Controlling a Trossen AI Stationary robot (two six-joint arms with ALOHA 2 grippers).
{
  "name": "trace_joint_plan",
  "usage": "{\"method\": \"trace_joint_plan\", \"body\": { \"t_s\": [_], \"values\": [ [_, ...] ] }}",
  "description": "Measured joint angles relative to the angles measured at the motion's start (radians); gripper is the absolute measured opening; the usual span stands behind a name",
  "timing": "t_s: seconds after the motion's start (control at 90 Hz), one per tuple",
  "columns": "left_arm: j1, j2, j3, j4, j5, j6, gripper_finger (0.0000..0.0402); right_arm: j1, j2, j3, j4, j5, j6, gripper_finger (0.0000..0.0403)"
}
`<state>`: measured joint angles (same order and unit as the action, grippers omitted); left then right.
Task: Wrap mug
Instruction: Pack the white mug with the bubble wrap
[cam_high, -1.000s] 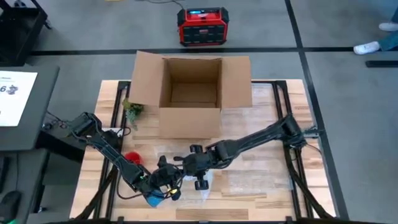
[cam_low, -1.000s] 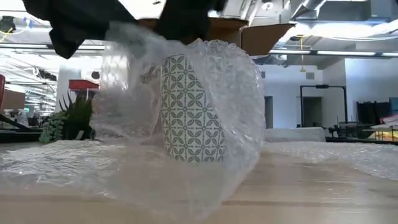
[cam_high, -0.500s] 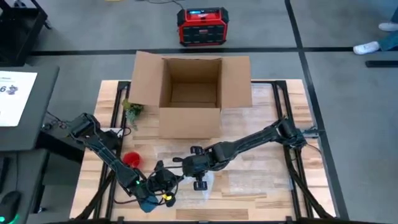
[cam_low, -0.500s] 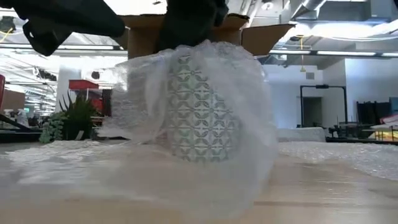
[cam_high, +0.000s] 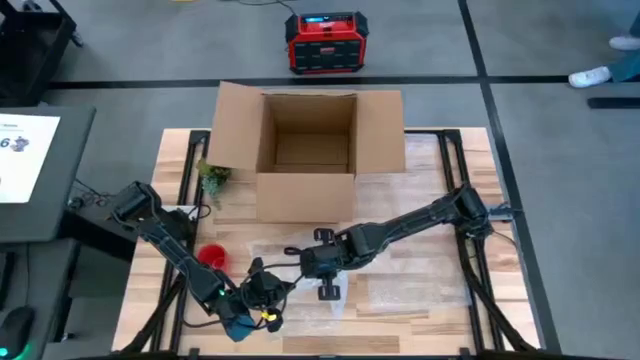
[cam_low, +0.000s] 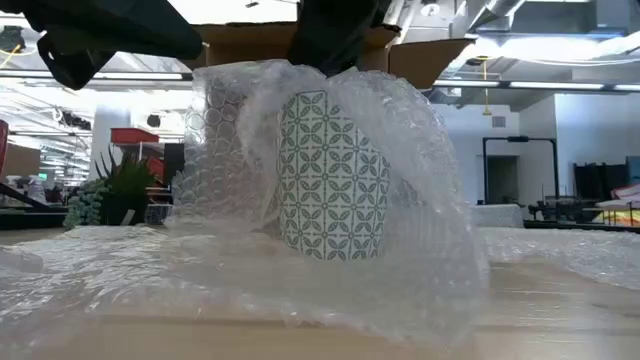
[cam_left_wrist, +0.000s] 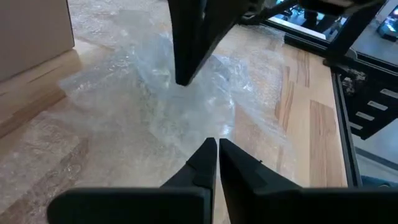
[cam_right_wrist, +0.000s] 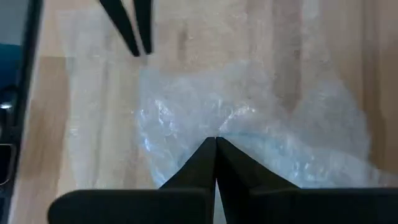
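A patterned mug (cam_low: 333, 175) stands upright on a sheet of bubble wrap (cam_low: 420, 270) near the front middle of the wooden table (cam_high: 420, 300), with the wrap draped up over its top and one side while its patterned face shows through. Your right gripper (cam_right_wrist: 216, 142) hangs just above the mug with its fingers pinched together on a fold of the wrap. Your left gripper (cam_left_wrist: 217, 144) sits near the table's front edge, just beside the mug, its fingers pressed together with nothing visibly between them. To do this step well, I judge you should keep the right pinch firm and carry the fold low and snug across the mug, so the film hugs it rather than balloons. Use the left gripper to pin the loose sheet flat so the mug does not tip. The open cardboard box (cam_high: 308, 150) waits behind.
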<state>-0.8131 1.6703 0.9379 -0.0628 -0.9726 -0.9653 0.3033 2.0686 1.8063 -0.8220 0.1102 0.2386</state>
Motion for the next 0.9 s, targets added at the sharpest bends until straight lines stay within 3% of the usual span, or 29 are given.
{"method": "trace_joint_plan", "body": {
  "t_s": [0.167, 0.5, 0.678, 0.9],
  "values": [
    [0.0, 0.0, 0.0, 0.0, 0.0, 0.0, 0.0, -0.005, -0.003, -0.024, -0.007, 0.001, 0.028, 0.0],
    [0.0, 0.0, 0.0, 0.0, 0.01, -0.001, 0.0, -0.033, -0.011, -0.254, 0.259, -0.117, 0.071, 0.0],
    [-0.028, -0.017, 0.0, -0.016, 0.174, -0.084, 0.0, -0.044, -0.01, -0.255, 0.251, -0.131, 0.063, 0.0],
    [-0.086, -0.019, 0.0, -0.131, 0.358, -0.367, 0.0, -0.022, -0.028, -0.155, 0.144, -0.115, 0.018, 0.0]
  ]
}}
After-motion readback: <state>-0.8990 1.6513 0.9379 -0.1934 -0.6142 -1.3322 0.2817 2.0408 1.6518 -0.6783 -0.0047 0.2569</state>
